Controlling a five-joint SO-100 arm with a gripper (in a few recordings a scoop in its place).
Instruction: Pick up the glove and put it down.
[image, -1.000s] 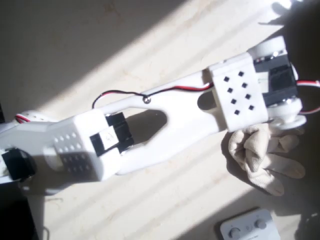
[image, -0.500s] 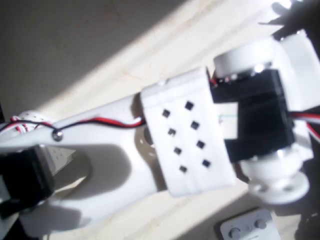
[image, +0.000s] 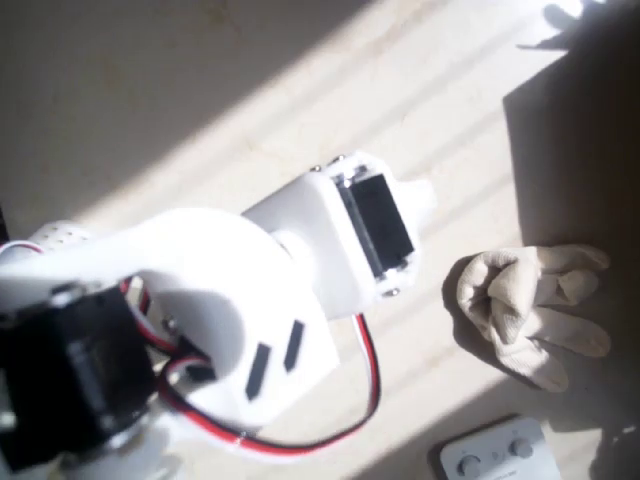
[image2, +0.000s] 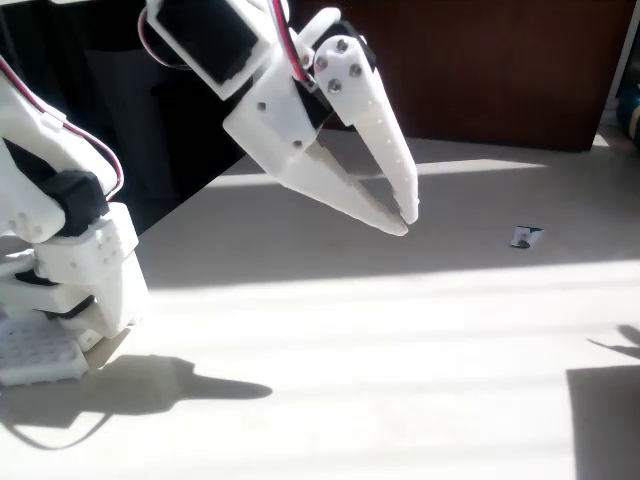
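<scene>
The beige glove (image: 530, 310) lies crumpled on the pale table (image: 300, 90) at the right of the overhead view, with its floppy fingers pointing right and half in shadow. Nothing touches it. The white arm (image: 330, 240) is raised close under the overhead camera, to the left of the glove. In the fixed view my gripper (image2: 405, 218) hangs in the air above the tabletop. Its two white fingers meet at the tips, shut, with nothing between them.
A white box with round knobs (image: 498, 455) sits at the near edge, below the glove. A small card (image2: 524, 236) lies on the table at the right. The arm's base (image2: 70, 270) stands at the left. A dark shadow (image: 580, 150) covers the right side.
The arm has pulled back left and upward from over the glove. The glove, hidden half a second ago, lies uncovered where it lay one second ago.
</scene>
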